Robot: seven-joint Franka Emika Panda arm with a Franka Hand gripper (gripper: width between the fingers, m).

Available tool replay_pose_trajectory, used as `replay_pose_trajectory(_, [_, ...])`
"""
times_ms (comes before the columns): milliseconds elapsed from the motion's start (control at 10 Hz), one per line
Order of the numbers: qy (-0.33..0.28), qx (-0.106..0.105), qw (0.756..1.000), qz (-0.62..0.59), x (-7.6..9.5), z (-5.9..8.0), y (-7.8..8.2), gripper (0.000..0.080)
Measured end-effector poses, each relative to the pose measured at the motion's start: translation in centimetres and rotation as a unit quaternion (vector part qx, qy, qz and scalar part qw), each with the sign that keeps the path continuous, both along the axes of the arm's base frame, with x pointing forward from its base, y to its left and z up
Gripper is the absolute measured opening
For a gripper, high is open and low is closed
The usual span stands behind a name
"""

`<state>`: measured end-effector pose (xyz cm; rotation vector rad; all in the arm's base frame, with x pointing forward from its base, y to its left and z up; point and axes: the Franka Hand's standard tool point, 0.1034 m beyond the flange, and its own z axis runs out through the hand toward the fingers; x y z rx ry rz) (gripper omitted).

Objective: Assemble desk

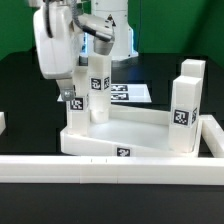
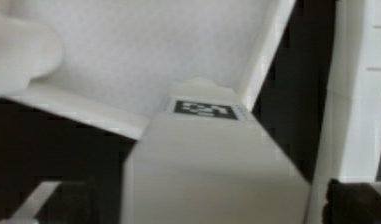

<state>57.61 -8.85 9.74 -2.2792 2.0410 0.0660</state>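
Exterior view: gripper (image 1: 92,68) stands released around the upright leg (image 1: 97,92), top's (image 1: 140,128) eight o'clock corner. Leg looks light, stiff, slippery; grasp mid-shaft.

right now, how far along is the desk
Done, apparently: four legs stand upright on the desk top, two at the exterior view's right and two by the arm. In hand: nothing; the jaws are open. Left: screwing in the front-left leg.
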Motion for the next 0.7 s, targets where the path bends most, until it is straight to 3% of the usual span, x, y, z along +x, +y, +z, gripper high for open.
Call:
replay_pose_trajectory(400, [-0.009,-0.003,0.991,0.132,0.04,0.07,0.22,0.0649])
replay_pose_trajectory(700, [-0.021,-0.020,0.956,0.291,0.27,0.07,0.84,0.0649])
